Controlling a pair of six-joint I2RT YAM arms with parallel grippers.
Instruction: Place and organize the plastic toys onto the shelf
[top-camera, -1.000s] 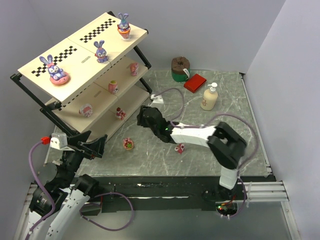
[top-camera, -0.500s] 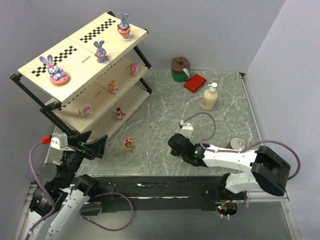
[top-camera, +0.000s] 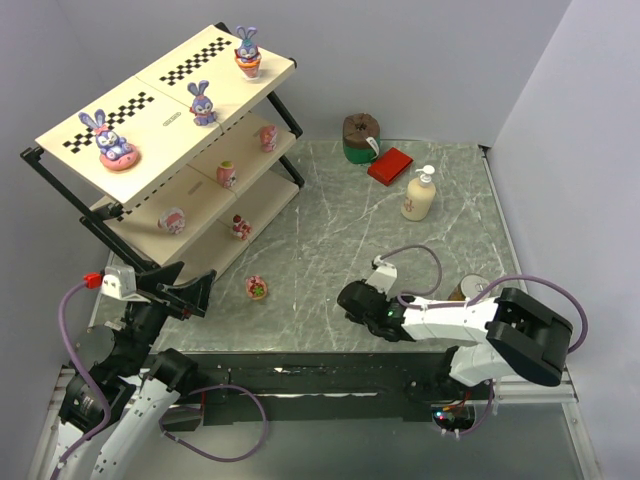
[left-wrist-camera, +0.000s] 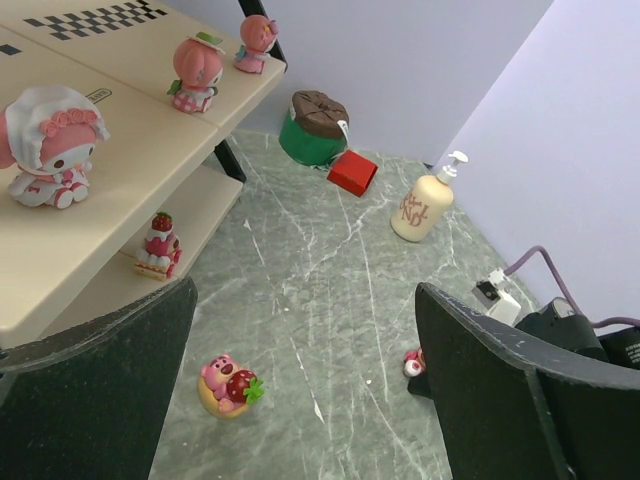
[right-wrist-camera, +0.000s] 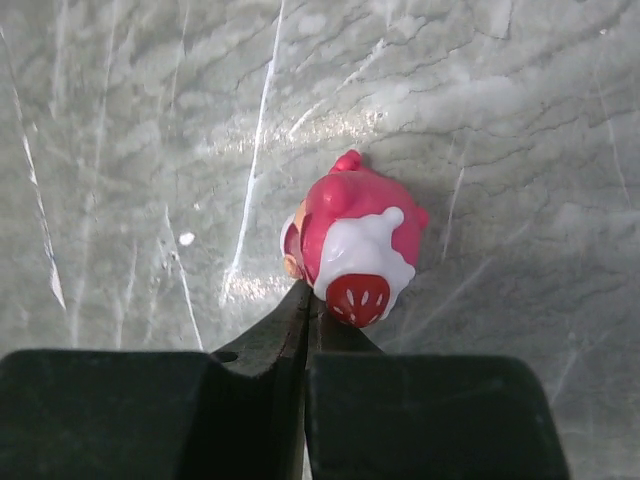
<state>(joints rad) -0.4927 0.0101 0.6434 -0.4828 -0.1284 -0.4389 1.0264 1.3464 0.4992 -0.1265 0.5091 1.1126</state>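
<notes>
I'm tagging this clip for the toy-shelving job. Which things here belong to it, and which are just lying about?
Job: shelf; bunny toys on its top board; smaller figurines on lower boards; bear toy on the table; pink strawberry toy, also on the table.
Lying about: pump bottle; green tub; red box; tin can.

The light is soft, even and bright. In my right wrist view a pale glare lies on the marble table (right-wrist-camera: 330, 125) at about 12 o'clock, and the pink toy (right-wrist-camera: 355, 235) throws a soft shadow toward 3 o'clock. My right fingers (right-wrist-camera: 420, 415) at 6 o'clock are black and perhaps slightly blurred. In the left wrist view my left fingers (left-wrist-camera: 90, 390) darken the corners at 7 and 5 o'clock.
</notes>
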